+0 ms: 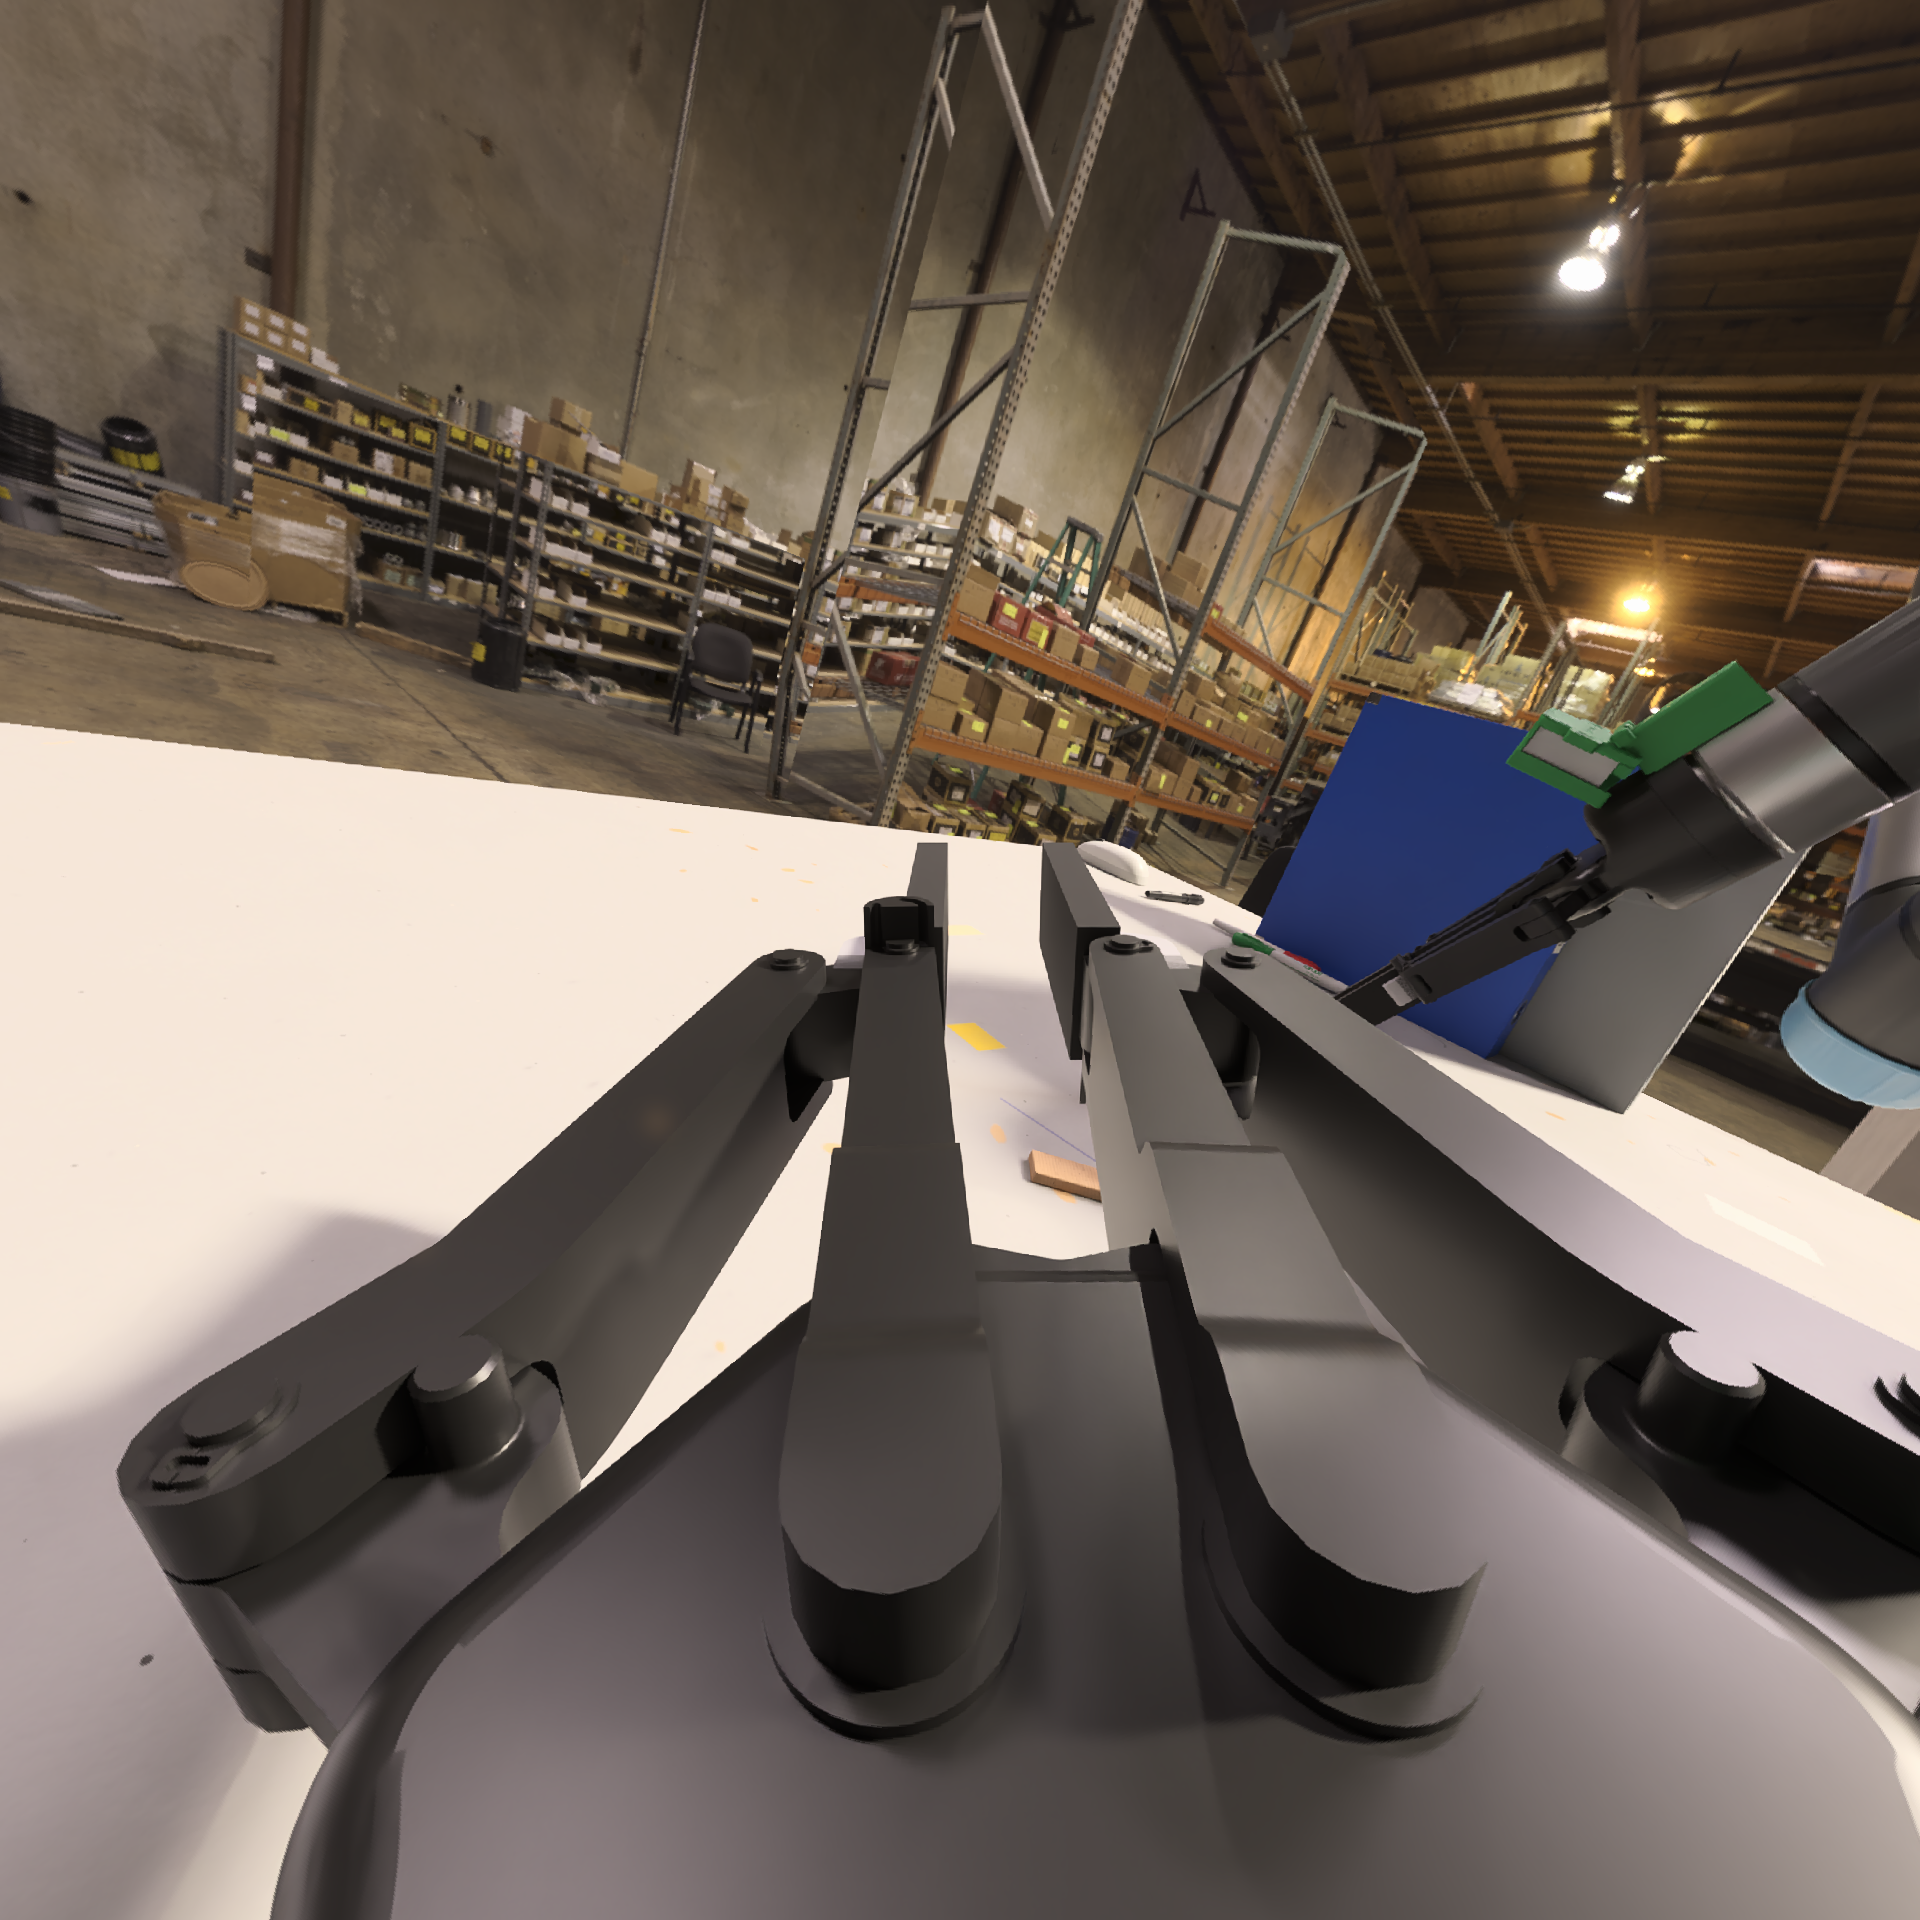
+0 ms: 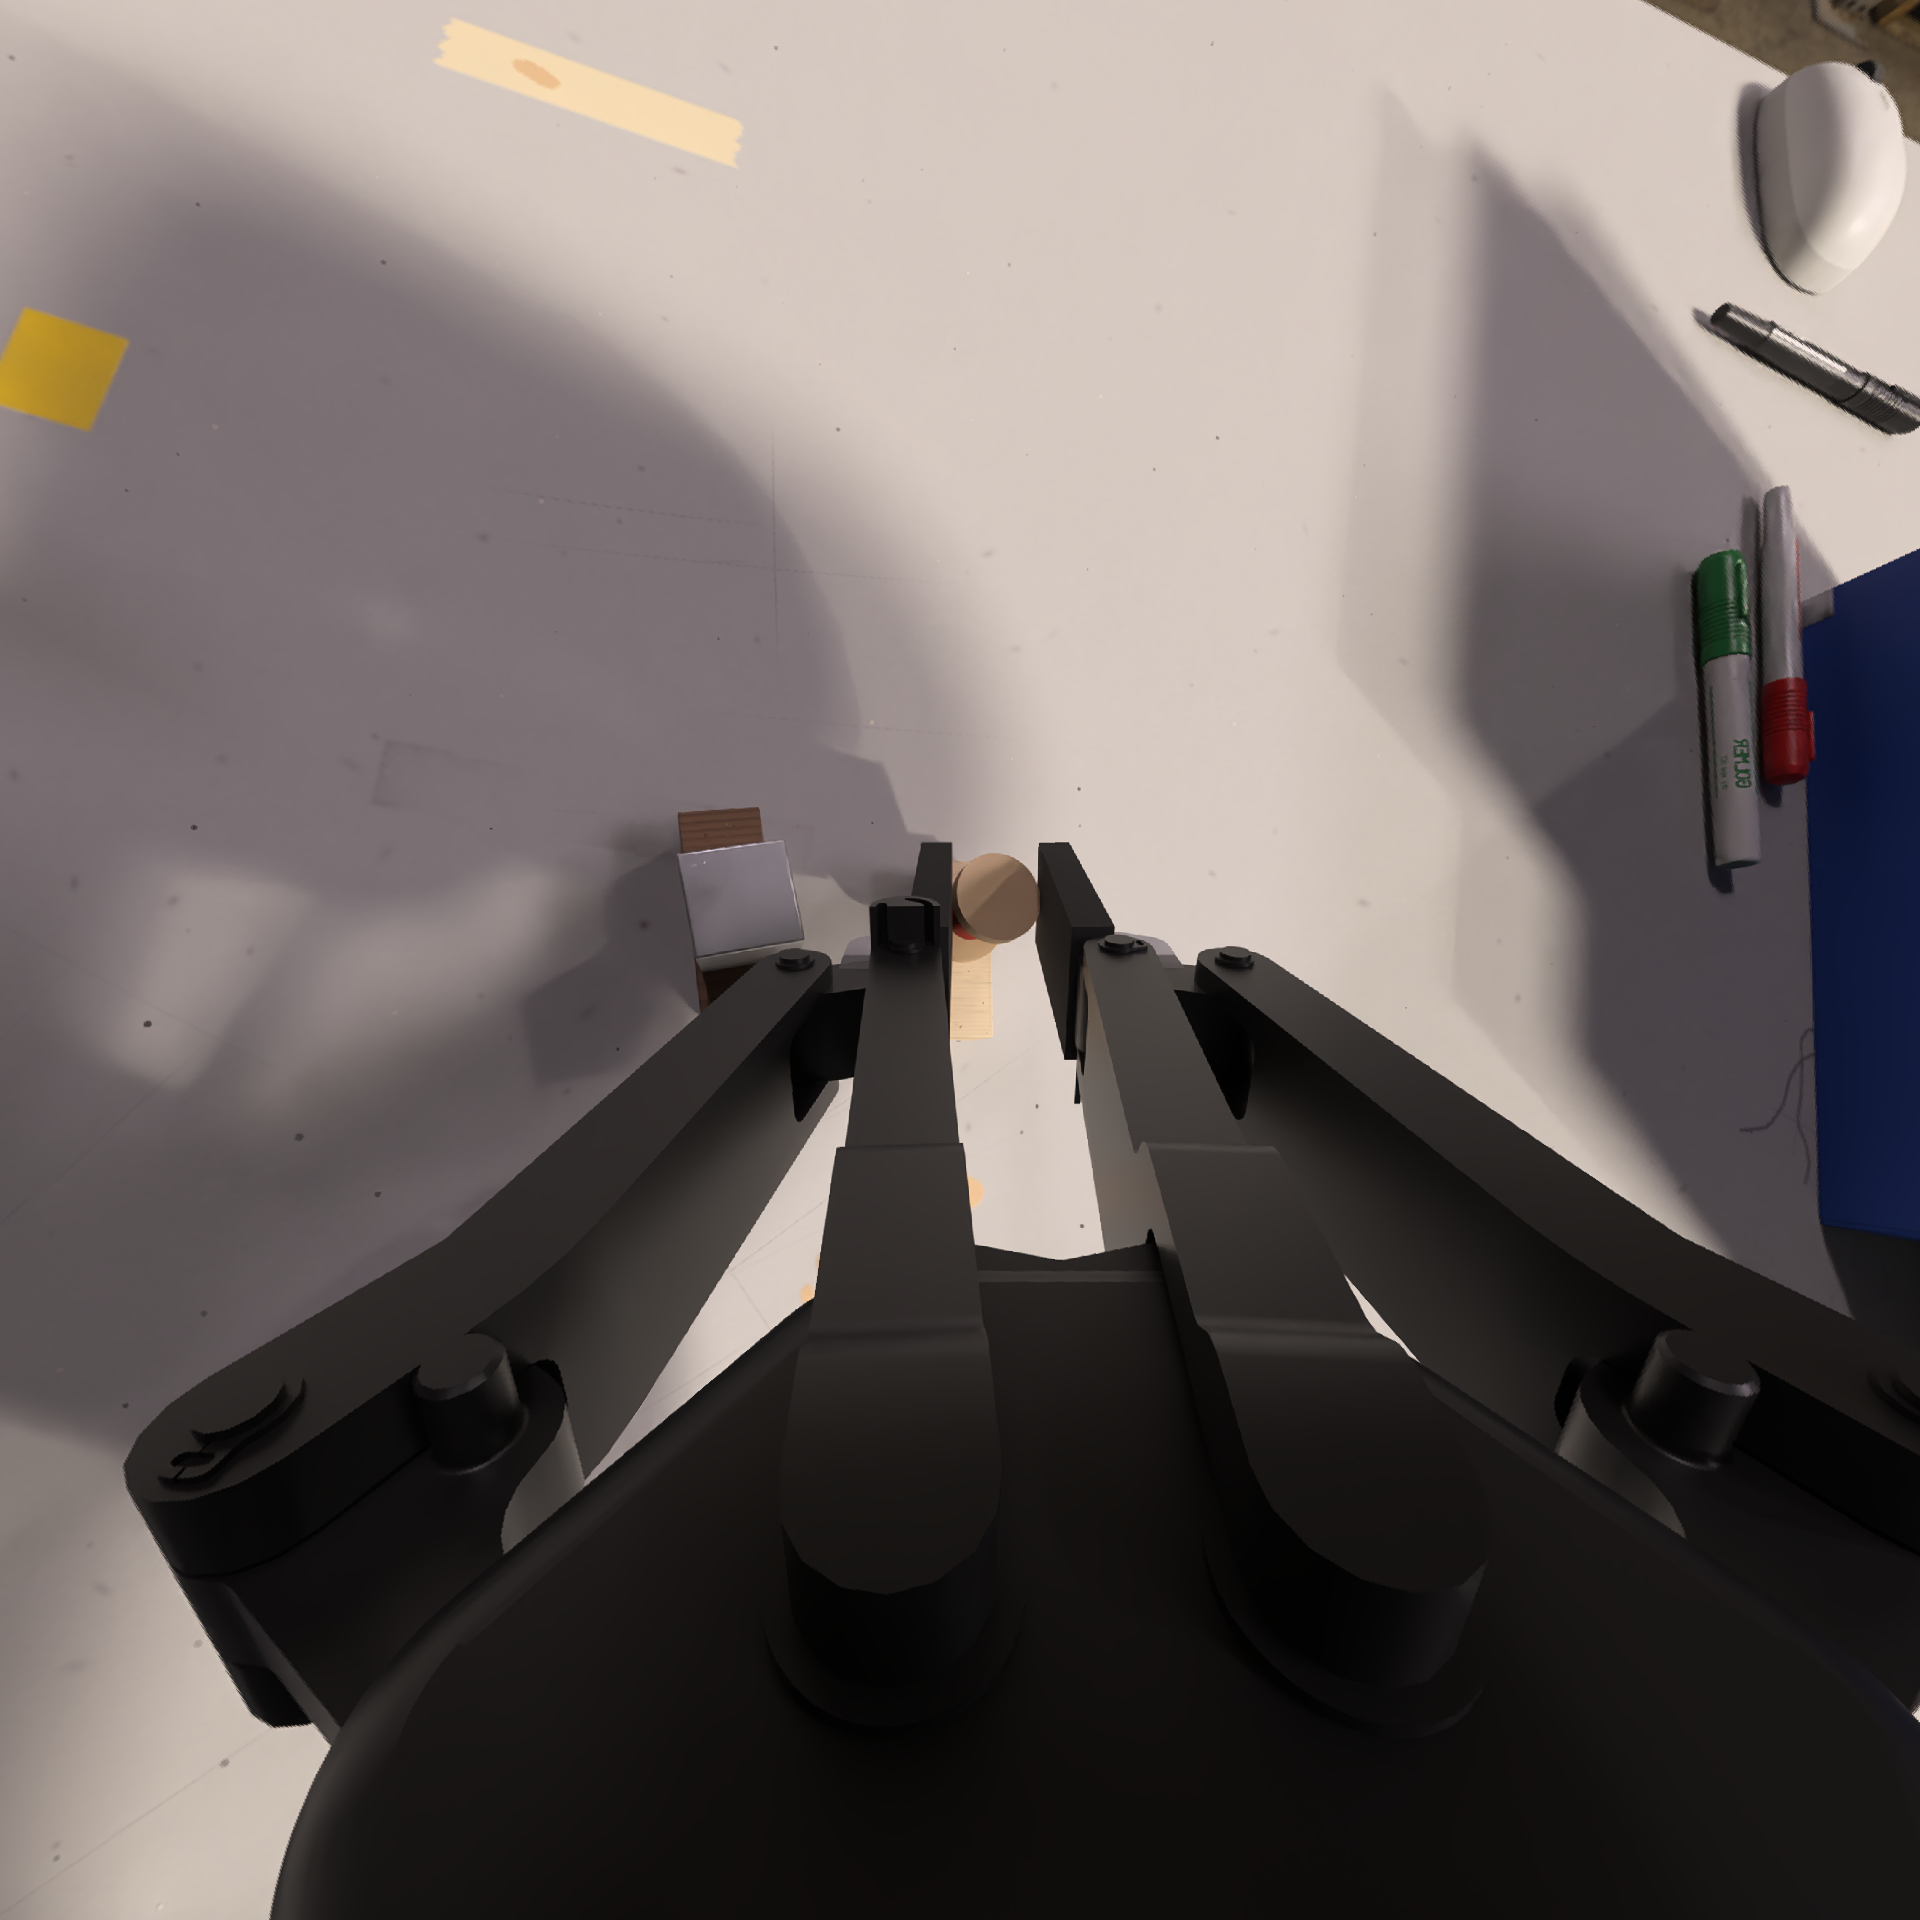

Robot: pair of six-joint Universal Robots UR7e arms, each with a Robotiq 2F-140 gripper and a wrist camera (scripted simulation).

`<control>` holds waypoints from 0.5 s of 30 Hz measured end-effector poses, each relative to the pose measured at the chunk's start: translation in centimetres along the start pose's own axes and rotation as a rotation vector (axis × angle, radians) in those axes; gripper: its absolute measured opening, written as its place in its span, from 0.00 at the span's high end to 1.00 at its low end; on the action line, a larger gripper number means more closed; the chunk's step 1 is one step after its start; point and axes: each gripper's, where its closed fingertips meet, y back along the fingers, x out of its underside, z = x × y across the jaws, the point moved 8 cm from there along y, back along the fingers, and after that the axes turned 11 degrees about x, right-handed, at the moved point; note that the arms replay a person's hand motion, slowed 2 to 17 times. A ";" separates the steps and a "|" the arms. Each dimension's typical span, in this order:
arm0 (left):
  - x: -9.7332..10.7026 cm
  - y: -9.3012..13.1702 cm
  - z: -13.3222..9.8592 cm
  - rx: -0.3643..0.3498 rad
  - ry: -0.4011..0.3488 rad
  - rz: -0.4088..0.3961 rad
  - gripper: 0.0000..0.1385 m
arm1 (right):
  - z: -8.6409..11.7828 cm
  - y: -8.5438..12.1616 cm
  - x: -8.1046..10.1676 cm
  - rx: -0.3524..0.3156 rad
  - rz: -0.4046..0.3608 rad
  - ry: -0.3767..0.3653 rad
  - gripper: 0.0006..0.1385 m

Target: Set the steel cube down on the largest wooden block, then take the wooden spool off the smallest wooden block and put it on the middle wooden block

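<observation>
In the right wrist view the steel cube (image 2: 740,899) sits on a dark brown wooden block (image 2: 719,829). Just right of it, my right gripper (image 2: 995,883) has its pads against both sides of the wooden spool (image 2: 997,896), which has red thread under its top disc. A pale wooden block (image 2: 974,1003) lies below the spool, mostly hidden by one finger; I cannot tell whether the spool touches it. My left gripper (image 1: 992,894) is open and empty, held low over the table. A reddish wooden block (image 1: 1062,1174) lies flat ahead of it. The right gripper (image 1: 1371,992) also shows farther right.
A white mouse (image 2: 1829,177), a grey pen (image 2: 1808,364), a green marker (image 2: 1727,707) and a red marker (image 2: 1785,644) lie at the right. A blue binder (image 2: 1870,883) stands beside them and also shows in the left wrist view (image 1: 1434,862). Tape strips mark the table.
</observation>
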 end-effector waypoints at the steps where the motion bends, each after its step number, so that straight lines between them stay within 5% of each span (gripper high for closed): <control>1: 0.0 0.0 0.0 0.000 -0.001 0.000 0.83 | 0.0 0.0 0.0 0.000 0.002 0.000 0.84; 15: 0.0 -0.1 -0.2 0.002 -0.008 0.001 0.83 | 0.2 -0.5 0.3 -0.022 0.021 0.000 0.84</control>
